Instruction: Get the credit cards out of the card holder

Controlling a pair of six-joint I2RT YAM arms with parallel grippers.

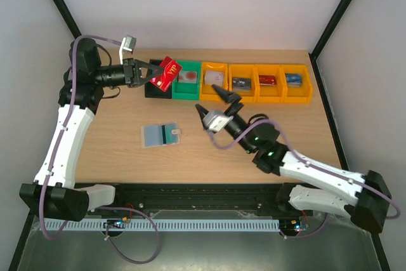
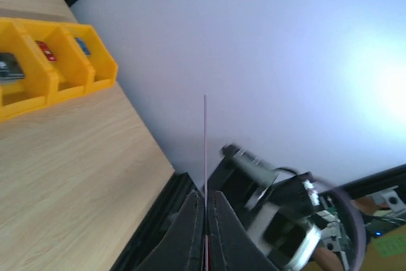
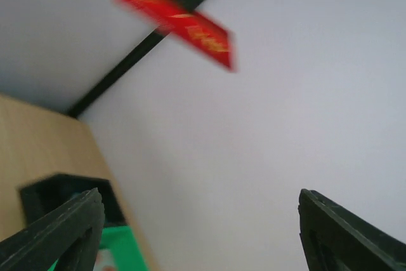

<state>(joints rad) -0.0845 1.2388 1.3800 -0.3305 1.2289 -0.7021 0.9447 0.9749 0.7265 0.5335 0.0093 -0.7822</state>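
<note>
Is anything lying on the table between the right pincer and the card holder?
No. The top view shows only bare wooden tabletop between the open right pincer and the card holder.

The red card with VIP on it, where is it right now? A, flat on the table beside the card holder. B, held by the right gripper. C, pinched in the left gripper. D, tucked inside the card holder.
C: in the top view the left gripper is shut on the red card, holding it up over the black bin. The right gripper is open and empty, and the card holder lies apart on the table.
</note>
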